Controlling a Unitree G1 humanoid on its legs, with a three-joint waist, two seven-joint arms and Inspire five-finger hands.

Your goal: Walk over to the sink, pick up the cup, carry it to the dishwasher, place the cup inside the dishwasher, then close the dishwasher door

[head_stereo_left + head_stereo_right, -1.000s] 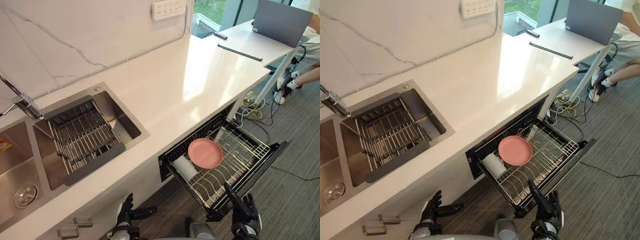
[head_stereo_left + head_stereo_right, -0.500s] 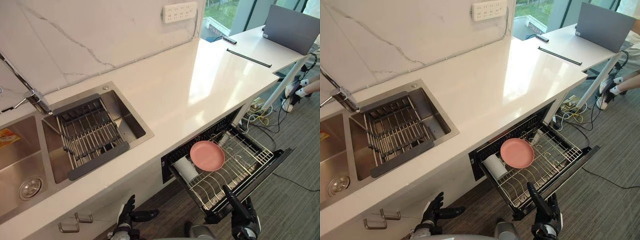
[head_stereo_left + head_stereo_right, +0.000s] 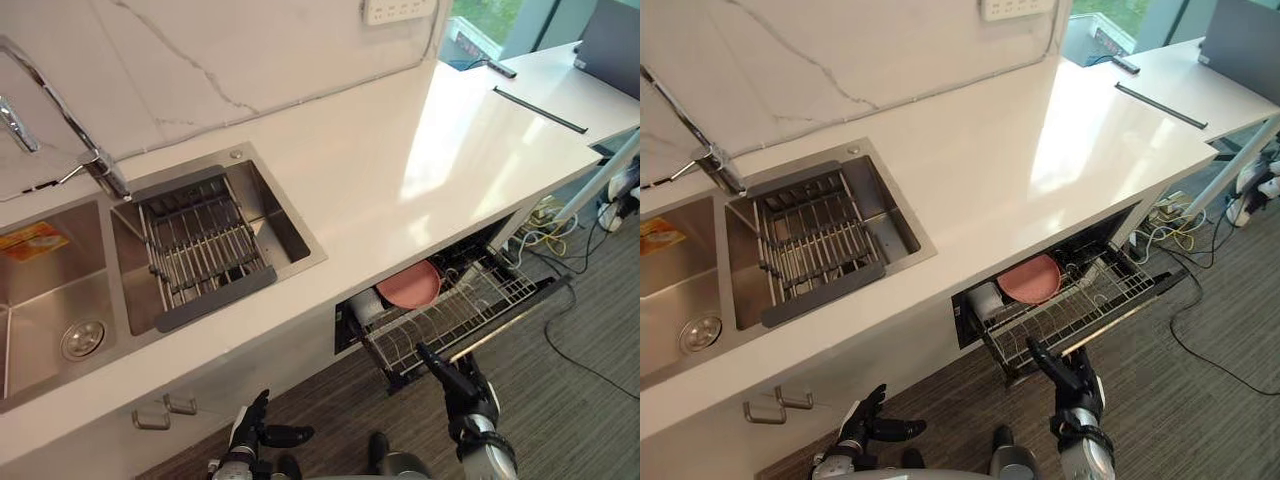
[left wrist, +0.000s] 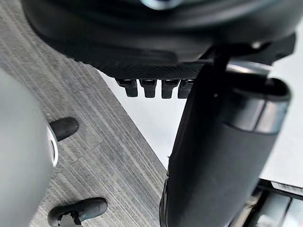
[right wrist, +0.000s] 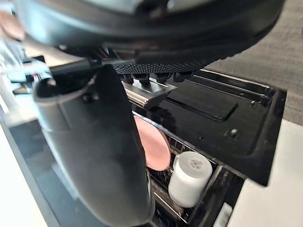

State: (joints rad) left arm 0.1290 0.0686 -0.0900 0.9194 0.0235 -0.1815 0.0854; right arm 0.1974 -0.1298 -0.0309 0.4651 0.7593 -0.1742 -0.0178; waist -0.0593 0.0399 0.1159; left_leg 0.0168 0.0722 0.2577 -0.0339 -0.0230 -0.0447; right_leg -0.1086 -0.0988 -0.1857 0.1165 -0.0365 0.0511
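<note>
At the dishwasher, the last step of the job looks to be in hand: the white cup (image 5: 189, 178) lies in the wire rack (image 3: 455, 312) beside a pink plate (image 3: 410, 284), both tucked partly under the countertop (image 3: 400, 170), and neither hand carries anything. The robot's right hand (image 3: 462, 385) is raised with fingers straight at the front edge of the dishwasher door (image 3: 520, 311), which stands part-way out from the cabinet; in the right wrist view the fingertips (image 5: 147, 77) appear to rest against a silver strip along that edge, though firm contact cannot be confirmed from the head cameras. The left hand (image 3: 250, 428) hangs low near the floor in front of the cabinet, fingers spread and idle. The sink (image 3: 283, 222), well apart to the left, holds a drain rack (image 3: 200, 245) and no cup, which fits the judgement that picking, carrying and placing are done and only the closing remains. The next move likely calls for a steady, level push straight toward the cabinet, with the straight fingers kept flat on the door's front edge so that they neither slide up over the rim into the rack nor slip off below it. The push should carry on until the door sits flush under the countertop, and the plate and cup look low enough to clear the opening.
</note>
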